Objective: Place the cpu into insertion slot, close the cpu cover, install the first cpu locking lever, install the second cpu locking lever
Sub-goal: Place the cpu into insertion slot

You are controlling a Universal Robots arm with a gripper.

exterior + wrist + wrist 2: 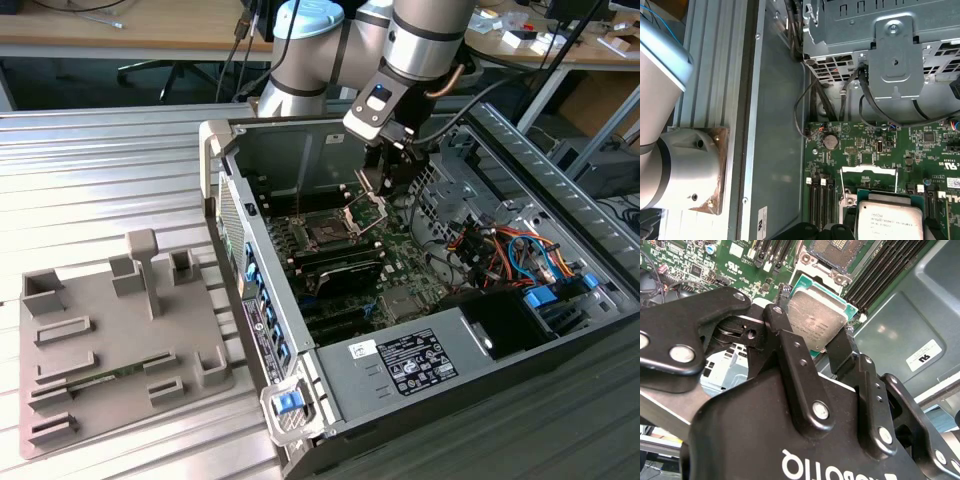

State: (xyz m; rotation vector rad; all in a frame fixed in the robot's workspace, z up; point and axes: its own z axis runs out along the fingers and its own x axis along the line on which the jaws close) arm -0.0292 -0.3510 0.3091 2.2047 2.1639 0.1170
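My gripper (392, 185) reaches down into the open computer case and is shut on the cpu (817, 315). The cpu's silvery top faces the camera, and a black finger (790, 355) presses on each side of it. The cpu (890, 220) hangs a little above the green motherboard (920, 145). The insertion slot (325, 233) lies open on the board toward the exterior view's left of the gripper, and its edge (840, 246) sits just beyond the held chip. The cpu cover (869, 172), a thin silvery frame, stands raised beside the slot.
A metal drive cage (880, 45) with black cables rises close behind the socket area. Coloured cables (510, 250) and a power supply (420, 360) fill the case's near right. Memory slots (890, 270) flank the socket. A grey fixture plate (110, 340) lies outside the case on the exterior view's left.
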